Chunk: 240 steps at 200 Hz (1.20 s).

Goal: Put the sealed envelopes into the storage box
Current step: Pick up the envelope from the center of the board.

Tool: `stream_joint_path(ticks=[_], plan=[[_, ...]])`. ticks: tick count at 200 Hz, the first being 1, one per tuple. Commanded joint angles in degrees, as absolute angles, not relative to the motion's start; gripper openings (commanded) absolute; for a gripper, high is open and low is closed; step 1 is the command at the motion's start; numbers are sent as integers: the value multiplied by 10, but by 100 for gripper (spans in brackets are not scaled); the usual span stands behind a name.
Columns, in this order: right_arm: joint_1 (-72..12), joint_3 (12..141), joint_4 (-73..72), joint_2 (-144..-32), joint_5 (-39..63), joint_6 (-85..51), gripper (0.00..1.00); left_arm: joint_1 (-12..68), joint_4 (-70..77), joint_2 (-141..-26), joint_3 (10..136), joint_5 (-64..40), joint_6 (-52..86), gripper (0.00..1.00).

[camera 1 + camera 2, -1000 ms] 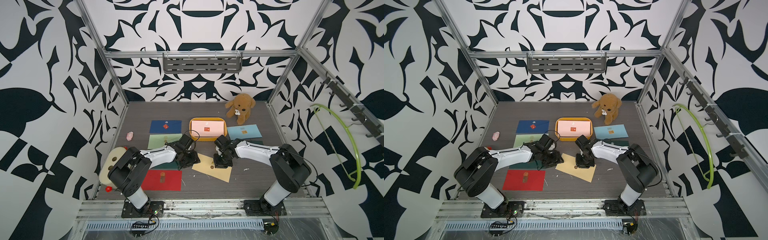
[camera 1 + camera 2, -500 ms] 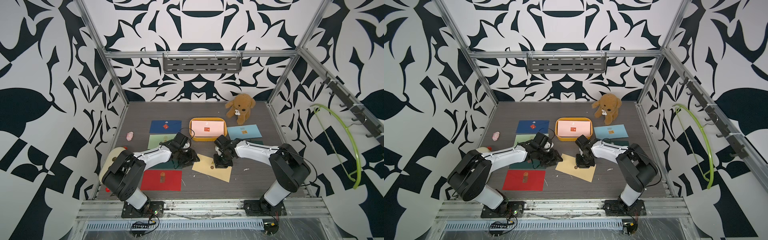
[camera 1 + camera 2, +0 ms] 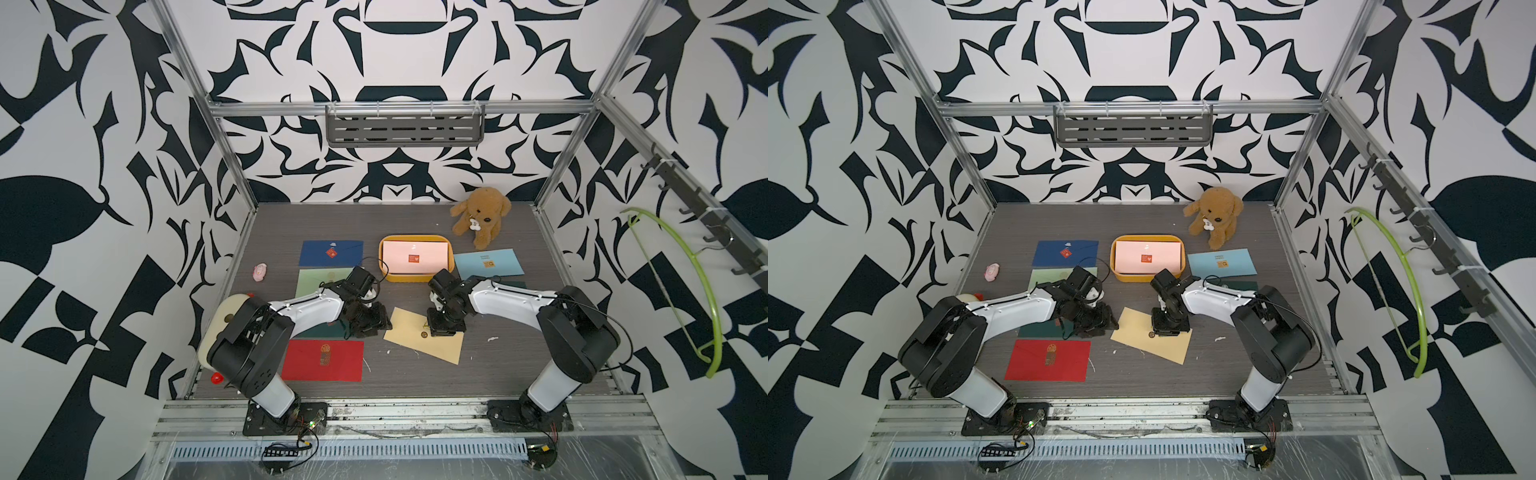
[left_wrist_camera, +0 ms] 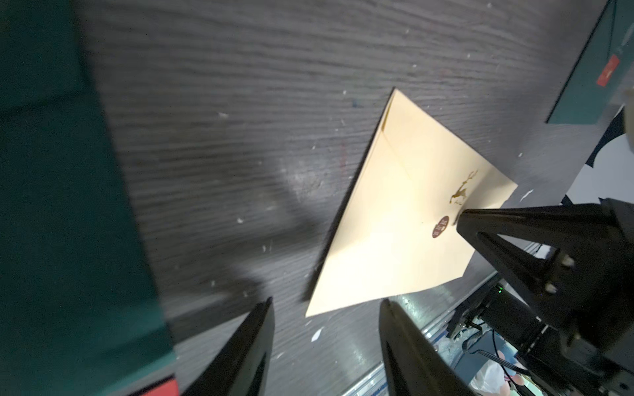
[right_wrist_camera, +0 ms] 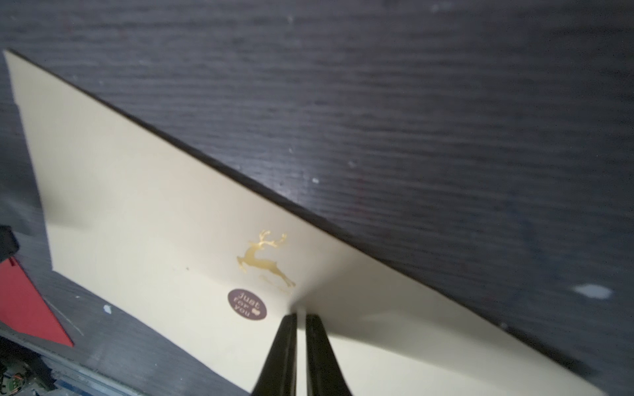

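Cream envelope [image 5: 137,223] sticker [image 5: 247,304] legible in right wrist view, not top views.

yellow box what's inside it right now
A pink envelope with a small red sticker lies flat inside the yellow box, covering nearly its whole floor. Anything beneath that envelope is hidden, so more could lie under it.

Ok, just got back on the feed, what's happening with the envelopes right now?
The right gripper, jaws shut, has its tips down on the cream envelope beside its round seal. The left gripper hangs open next to that envelope's corner, holding nothing. One pink envelope already lies in the storage box; the navy, light green, light blue and red envelopes lie on the table.
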<state>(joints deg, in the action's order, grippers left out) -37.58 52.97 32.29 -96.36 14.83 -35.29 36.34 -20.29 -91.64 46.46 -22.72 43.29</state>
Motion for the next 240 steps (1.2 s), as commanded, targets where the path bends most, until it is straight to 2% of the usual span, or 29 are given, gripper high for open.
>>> stream_joint_path(ticks=[1,57,105,160,240], plan=[[-381,505,307,-1005,141,-343,14,366,-186,-930,443,-229,420,56],[-382,505,306,-1009,151,-335,13,367,-126,-970,417,-276,425,56],[-382,503,302,-1022,153,-334,12,365,-107,-953,419,-297,436,55],[-381,505,303,-1029,153,-331,12,361,14,-931,408,-377,513,55],[-381,505,302,-1034,149,-325,11,355,-22,-904,409,-382,485,54]])
